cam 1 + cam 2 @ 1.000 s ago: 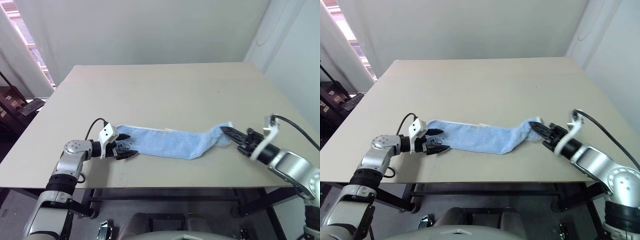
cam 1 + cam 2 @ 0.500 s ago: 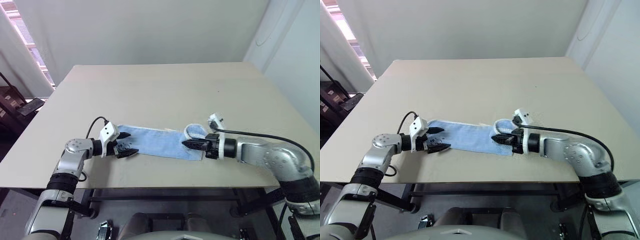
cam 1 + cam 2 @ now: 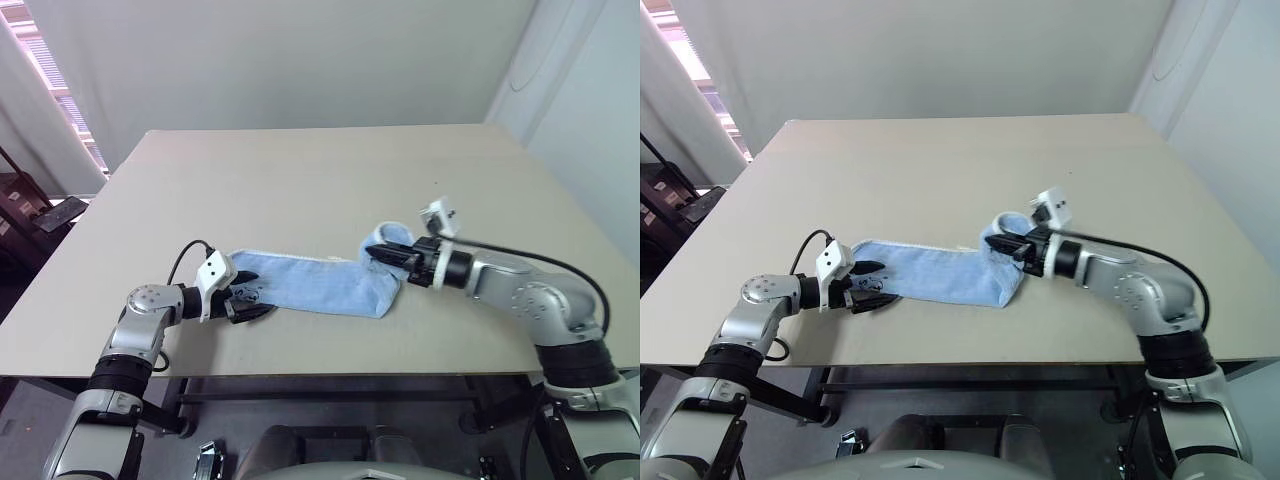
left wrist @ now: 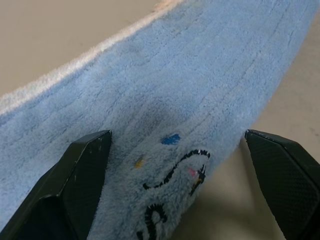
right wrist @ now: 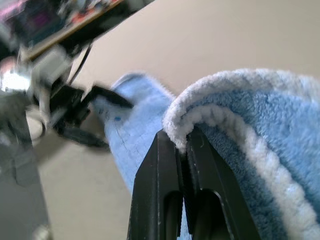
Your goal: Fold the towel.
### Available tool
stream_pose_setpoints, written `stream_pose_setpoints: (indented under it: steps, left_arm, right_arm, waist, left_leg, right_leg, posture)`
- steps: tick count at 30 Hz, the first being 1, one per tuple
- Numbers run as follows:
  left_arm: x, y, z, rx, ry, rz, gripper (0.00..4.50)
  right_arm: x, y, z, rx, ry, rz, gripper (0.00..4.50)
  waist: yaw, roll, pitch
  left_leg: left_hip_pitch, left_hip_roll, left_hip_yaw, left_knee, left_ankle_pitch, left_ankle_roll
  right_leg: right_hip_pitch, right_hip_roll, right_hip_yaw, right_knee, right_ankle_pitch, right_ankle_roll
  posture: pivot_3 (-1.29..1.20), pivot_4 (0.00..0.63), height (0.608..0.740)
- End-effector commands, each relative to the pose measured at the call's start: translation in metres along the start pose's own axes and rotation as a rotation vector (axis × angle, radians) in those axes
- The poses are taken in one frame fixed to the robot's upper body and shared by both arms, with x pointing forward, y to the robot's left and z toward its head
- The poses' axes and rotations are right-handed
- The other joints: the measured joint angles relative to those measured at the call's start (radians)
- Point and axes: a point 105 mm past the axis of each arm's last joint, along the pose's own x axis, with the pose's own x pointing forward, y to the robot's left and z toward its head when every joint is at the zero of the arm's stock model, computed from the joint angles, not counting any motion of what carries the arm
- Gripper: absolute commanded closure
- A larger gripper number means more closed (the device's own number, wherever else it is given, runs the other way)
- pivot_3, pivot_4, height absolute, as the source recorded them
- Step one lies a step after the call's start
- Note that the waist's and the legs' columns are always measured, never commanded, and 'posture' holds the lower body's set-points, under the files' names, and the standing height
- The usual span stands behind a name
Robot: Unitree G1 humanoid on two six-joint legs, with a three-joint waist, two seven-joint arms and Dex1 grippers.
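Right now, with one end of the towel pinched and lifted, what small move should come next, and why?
Probably carry the right tool further toward the left tool. It is shut on the towel edge, lifted at the right end, while the far end lies flat on the table between the open left fingers.

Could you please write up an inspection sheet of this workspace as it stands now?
Surface: beige table, bare apart from the towel.
Job's things: light-blue towel lies lengthwise along the near edge, its right end lifted and curled over.
Clutter: nothing seen.
Pincers: left pincer open, straddling the towel's embroidered end; right pincer shut on the towel's white edging.
Cables: black cable loops at the left wrist; another cable runs along the right forearm.
Surroundings: pale wall behind, blinds at left.
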Motion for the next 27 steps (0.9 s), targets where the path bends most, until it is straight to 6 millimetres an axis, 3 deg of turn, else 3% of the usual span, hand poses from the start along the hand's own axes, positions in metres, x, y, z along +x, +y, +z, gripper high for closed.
stream_pose_setpoints:
  steps: [1, 8, 17, 27]
  left_arm:
    - [-0.002, 0.008, 0.017, 0.043, -0.035, 0.015, 0.00]
    - [-0.001, 0.005, 0.015, 0.036, -0.039, 0.011, 0.00]
    - [-0.001, 0.006, 0.015, 0.038, -0.037, 0.012, 0.00]
    - [0.001, 0.005, 0.016, 0.038, -0.033, -0.003, 0.00]
  right_arm:
    - [0.013, 0.008, 0.010, -0.126, -0.004, 0.069, 4.46]
    - [0.037, 0.011, -0.010, -0.429, 0.104, 0.103, 4.46]
    - [0.037, 0.026, -0.025, -0.656, 0.163, 0.242, 4.46]
    - [0.046, 0.030, -0.030, -0.699, 0.184, 0.283, 4.46]
  waist:
    - [0.001, 0.000, 0.000]
    - [0.001, 0.000, 0.000]
    - [0.001, 0.000, 0.000]
    - [0.001, 0.000, 0.000]
  left_leg:
    - [0.000, 0.000, 0.000, 0.000, 0.000, 0.000]
    - [0.000, -0.001, 0.000, 0.001, 0.000, 0.000]
    - [0.000, -0.001, 0.000, 0.001, 0.000, 0.000]
    - [0.001, -0.001, 0.000, 0.001, 0.000, 0.000]
  right_leg:
    - [0.000, 0.000, 0.000, 0.000, 0.001, -0.001]
    - [0.000, 0.000, 0.000, 0.000, 0.001, 0.000]
    - [0.000, 0.000, 0.000, 0.001, 0.002, 0.000]
    - [0.000, 0.000, 0.000, 0.002, 0.002, -0.001]
  posture:
    - [0.00, 0.000, 0.740]
    - [0.00, 0.000, 0.740]
    - [0.00, 0.000, 0.740]
    - [0.00, 0.000, 0.740]
